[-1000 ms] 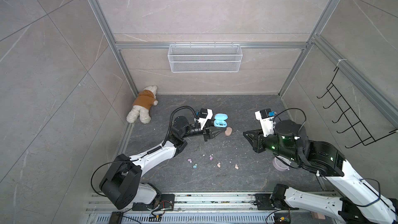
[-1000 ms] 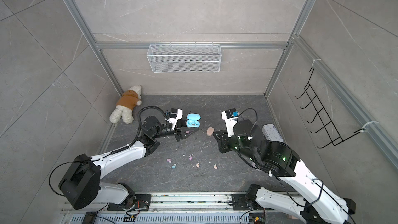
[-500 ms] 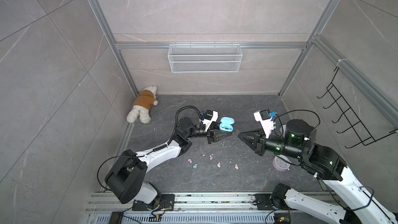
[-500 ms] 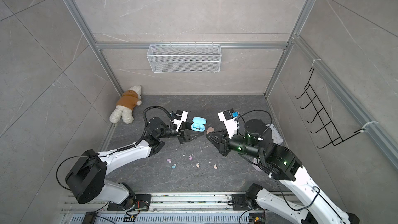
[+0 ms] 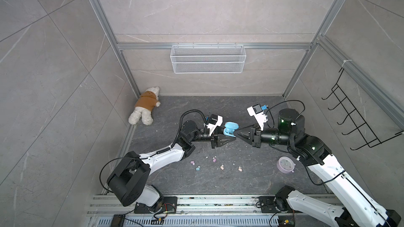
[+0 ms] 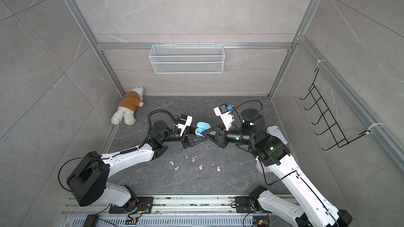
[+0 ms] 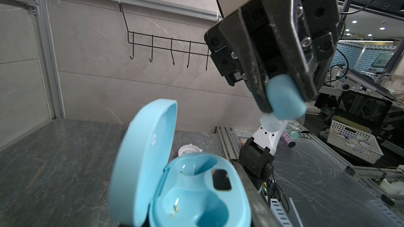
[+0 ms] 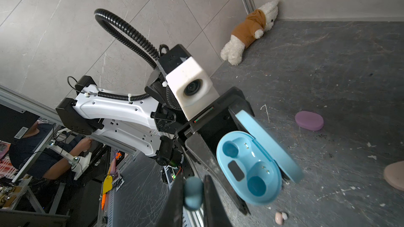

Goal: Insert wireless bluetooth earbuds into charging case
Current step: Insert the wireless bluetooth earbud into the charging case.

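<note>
My left gripper (image 5: 232,138) is shut on a light blue charging case (image 5: 229,128), held above the floor with its lid (image 7: 144,160) open. Both sockets of the case (image 7: 192,188) are bare. My right gripper (image 5: 237,135) faces it tip to tip, shut on a light blue earbud (image 8: 193,193). That earbud (image 7: 284,99) hangs just above and beside the case (image 8: 249,169), apart from it. Several loose earbuds lie on the floor in front: lilac (image 5: 192,162), blue (image 5: 197,168), lilac (image 5: 214,160), peach (image 5: 222,167), peach (image 5: 240,168).
A shut lilac case (image 8: 309,120) and a peach case (image 8: 395,176) lie on the floor. A round lilac item (image 5: 285,164) sits under the right arm. A plush bear (image 5: 145,108) lies in the back left corner. Wall basket (image 5: 207,58), hook rack (image 5: 354,121), power strip (image 6: 276,133).
Both arms have swung toward each other. The left carried the open blue case to the right, and the right gripper came left until its tips are close to the case.
</note>
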